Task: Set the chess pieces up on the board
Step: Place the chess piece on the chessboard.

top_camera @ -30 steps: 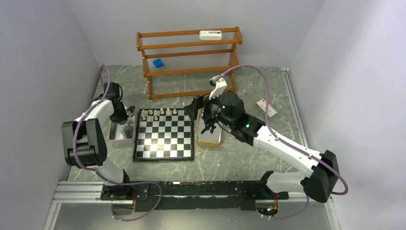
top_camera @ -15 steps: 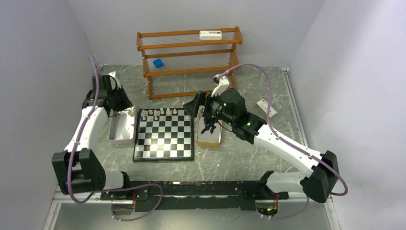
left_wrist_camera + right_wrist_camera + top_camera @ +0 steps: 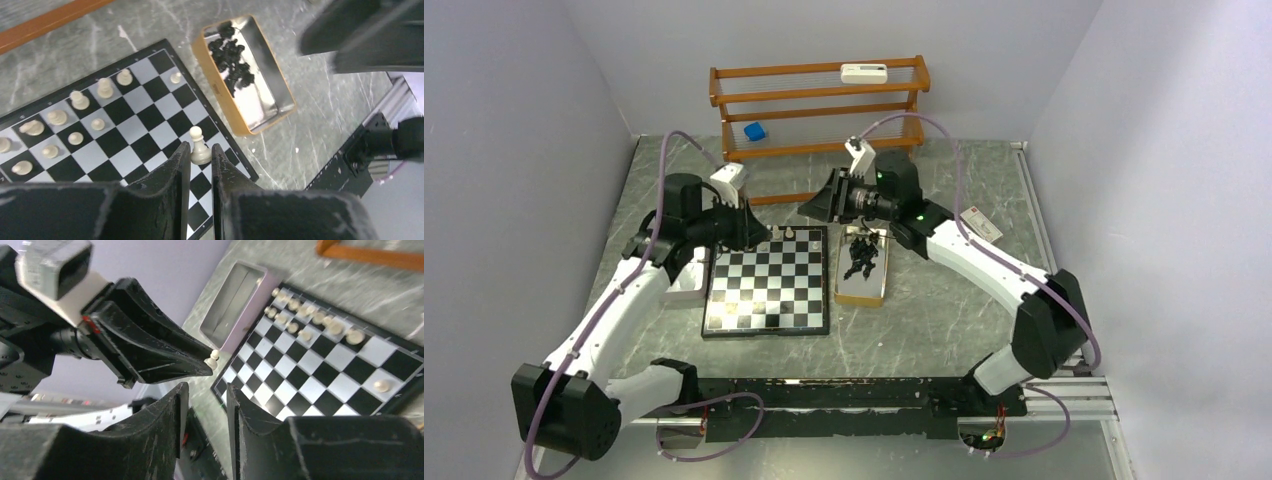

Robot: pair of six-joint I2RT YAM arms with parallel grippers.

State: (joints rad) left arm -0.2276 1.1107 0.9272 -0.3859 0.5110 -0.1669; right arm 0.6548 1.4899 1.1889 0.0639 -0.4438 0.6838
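Note:
The board (image 3: 767, 300) lies at the table's middle, with several cream chess pieces (image 3: 75, 117) on its two far rows. My left gripper (image 3: 759, 232) hovers over the board's far side, shut on a cream pawn (image 3: 200, 148) that stands upright between its fingertips. In the right wrist view the same pawn (image 3: 214, 359) shows at the left gripper's tip (image 3: 206, 366). The black chess pieces (image 3: 861, 258) are heaped in an orange-sided metal tray (image 3: 861, 296). My right gripper (image 3: 809, 210) hangs above the board's far right corner, pointing left. Its jaws (image 3: 207, 386) stand narrowly apart with nothing between them.
A lilac metal tray (image 3: 686, 285) sits against the board's left side. A wooden rack (image 3: 819, 110) at the back holds a blue cube (image 3: 754, 131) and a white device (image 3: 864, 72). A small card (image 3: 980, 225) lies at the right.
The left arm swung from the lilac tray to the board's far side. The right gripper moved sideways from the orange tray, turned left, and its jaws narrowed.

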